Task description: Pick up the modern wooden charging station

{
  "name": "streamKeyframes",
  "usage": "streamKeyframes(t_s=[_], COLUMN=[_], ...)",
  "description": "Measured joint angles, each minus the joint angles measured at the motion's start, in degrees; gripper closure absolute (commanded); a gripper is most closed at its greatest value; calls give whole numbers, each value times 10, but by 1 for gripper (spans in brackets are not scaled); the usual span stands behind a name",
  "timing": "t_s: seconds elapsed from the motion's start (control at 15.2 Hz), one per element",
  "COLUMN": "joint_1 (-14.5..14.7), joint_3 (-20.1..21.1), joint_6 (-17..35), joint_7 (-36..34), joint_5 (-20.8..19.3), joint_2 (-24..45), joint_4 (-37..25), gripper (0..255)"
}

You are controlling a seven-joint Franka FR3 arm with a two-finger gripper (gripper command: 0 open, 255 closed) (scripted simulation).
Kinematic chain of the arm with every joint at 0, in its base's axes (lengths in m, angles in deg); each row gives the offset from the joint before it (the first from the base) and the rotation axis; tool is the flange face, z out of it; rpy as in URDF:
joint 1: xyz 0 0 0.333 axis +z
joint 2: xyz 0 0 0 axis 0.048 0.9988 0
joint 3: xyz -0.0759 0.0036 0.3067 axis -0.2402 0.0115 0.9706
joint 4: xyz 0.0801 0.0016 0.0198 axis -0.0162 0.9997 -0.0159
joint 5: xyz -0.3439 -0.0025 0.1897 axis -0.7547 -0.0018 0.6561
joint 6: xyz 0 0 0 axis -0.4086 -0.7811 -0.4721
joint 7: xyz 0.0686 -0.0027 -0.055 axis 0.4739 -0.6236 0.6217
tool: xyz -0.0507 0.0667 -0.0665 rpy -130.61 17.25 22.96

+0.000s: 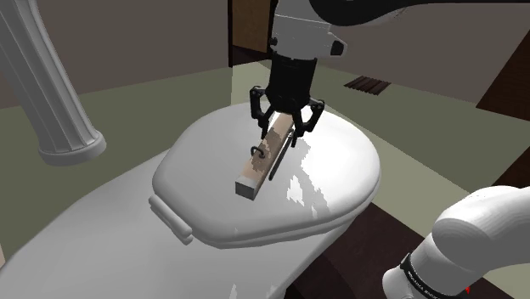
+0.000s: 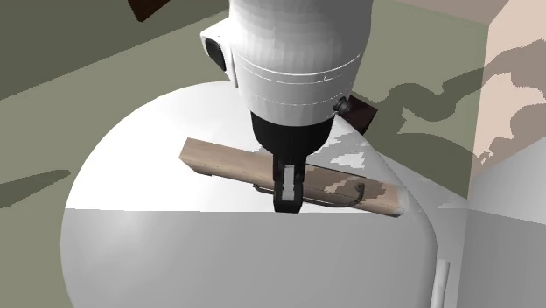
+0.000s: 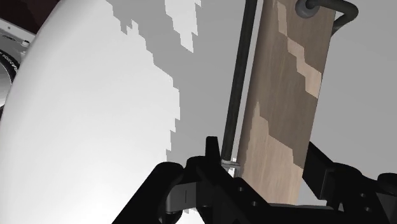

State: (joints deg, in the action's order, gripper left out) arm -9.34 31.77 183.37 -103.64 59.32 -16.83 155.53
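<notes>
My gripper (image 1: 277, 141) is down on the lid (image 1: 340, 174), jaws around the station (image 1: 260, 163) near its middle.

White toilet lid (image 1: 340, 166), olive floor (image 1: 425, 127), white pedestal (image 1: 51, 93).

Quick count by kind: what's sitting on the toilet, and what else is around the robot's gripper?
wooden charging station: 1
toilet lid: 1
white pedestal: 1
floor vent: 1
gripper: 1
Total: 5
</notes>
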Motion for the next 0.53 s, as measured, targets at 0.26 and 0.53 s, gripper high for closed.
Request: streamKeyframes(t_s=[0.26,0.53], joint_1=[-2,-7], joint_3=[-5,-9], joint_6=[-30,-58], joint_7=[-5,-8], joint_5=[-5,-12], joint_2=[4,14], joint_4=[-34,-71], gripper=[255,255])
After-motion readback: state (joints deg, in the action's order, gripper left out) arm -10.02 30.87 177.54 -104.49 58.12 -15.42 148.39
